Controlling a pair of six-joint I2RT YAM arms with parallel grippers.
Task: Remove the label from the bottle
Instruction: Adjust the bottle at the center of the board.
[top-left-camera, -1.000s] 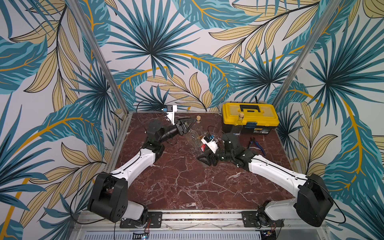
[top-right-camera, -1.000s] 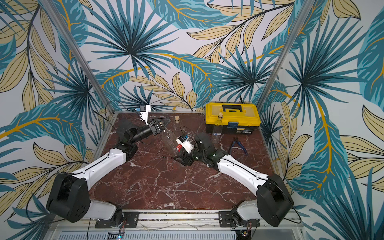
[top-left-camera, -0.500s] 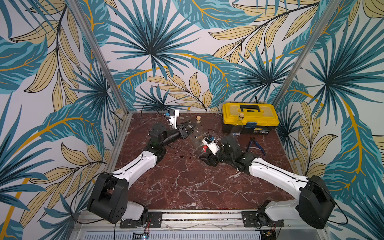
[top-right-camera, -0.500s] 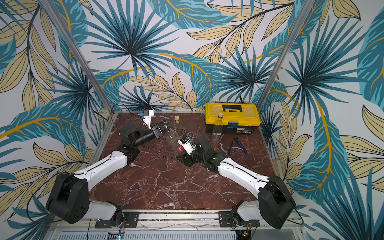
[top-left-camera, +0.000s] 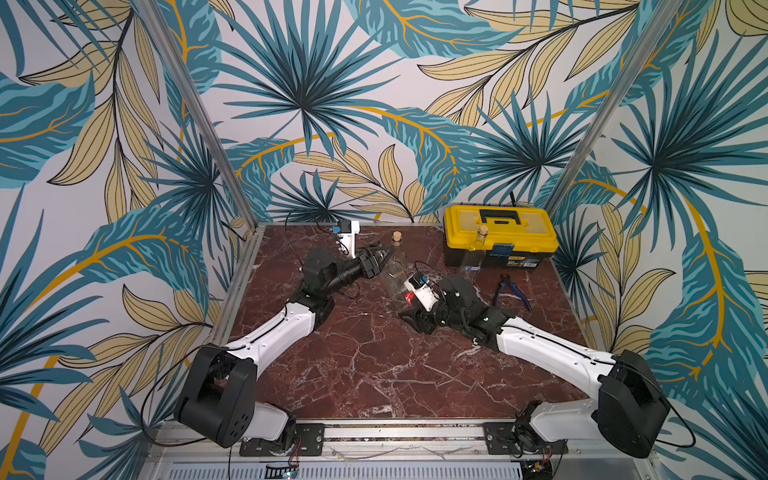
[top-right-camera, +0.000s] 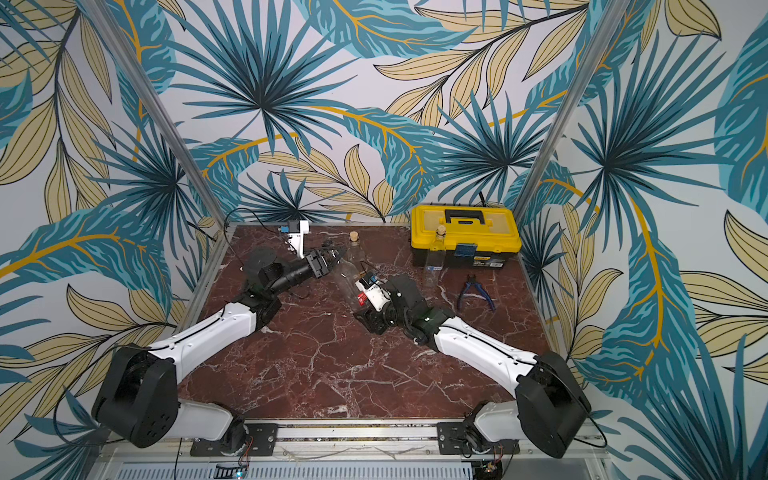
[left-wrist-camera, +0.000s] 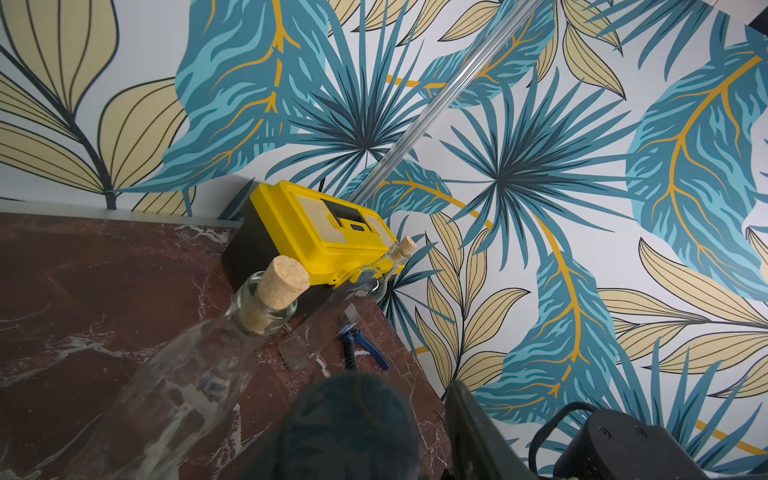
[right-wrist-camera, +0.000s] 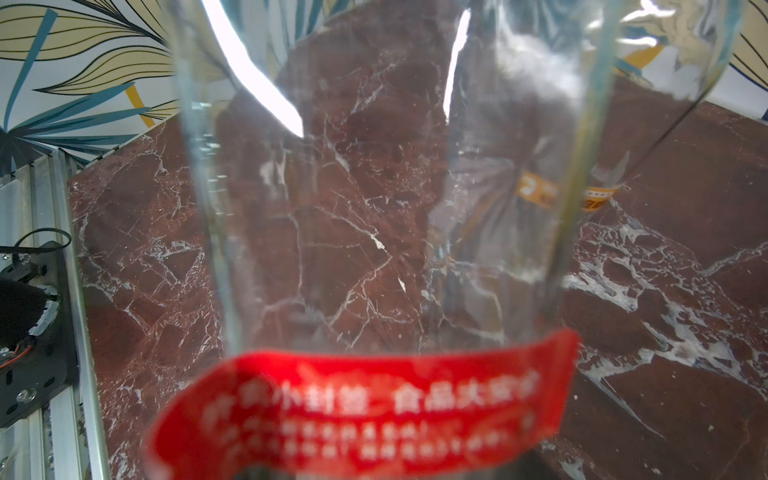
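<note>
A clear glass bottle (top-left-camera: 392, 274) (top-right-camera: 347, 274) leans tilted over the marble table. My right gripper (top-left-camera: 411, 311) (top-right-camera: 365, 313) is shut on the bottle's base. A red label (right-wrist-camera: 361, 407) with white writing wraps the glass just above the right jaws, and it shows as a red patch (top-left-camera: 409, 296) in a top view. My left gripper (top-left-camera: 384, 254) (left-wrist-camera: 434, 436) hangs beside the bottle's shoulder. It is open, with table and wall visible between its dark fingers (left-wrist-camera: 349, 424).
A yellow toolbox (top-left-camera: 498, 232) stands at the back right. A corked bottle (top-left-camera: 478, 249) stands upright in front of it. Blue pliers (top-left-camera: 509, 291) lie behind my right arm. Metal frame rails (right-wrist-camera: 62, 291) edge the table (top-left-camera: 374, 374).
My left jaws narrowed beside the bottle's shoulder and have parted again, with the arm shifting slightly. The right gripper still holds the bottle in about the same place.
</note>
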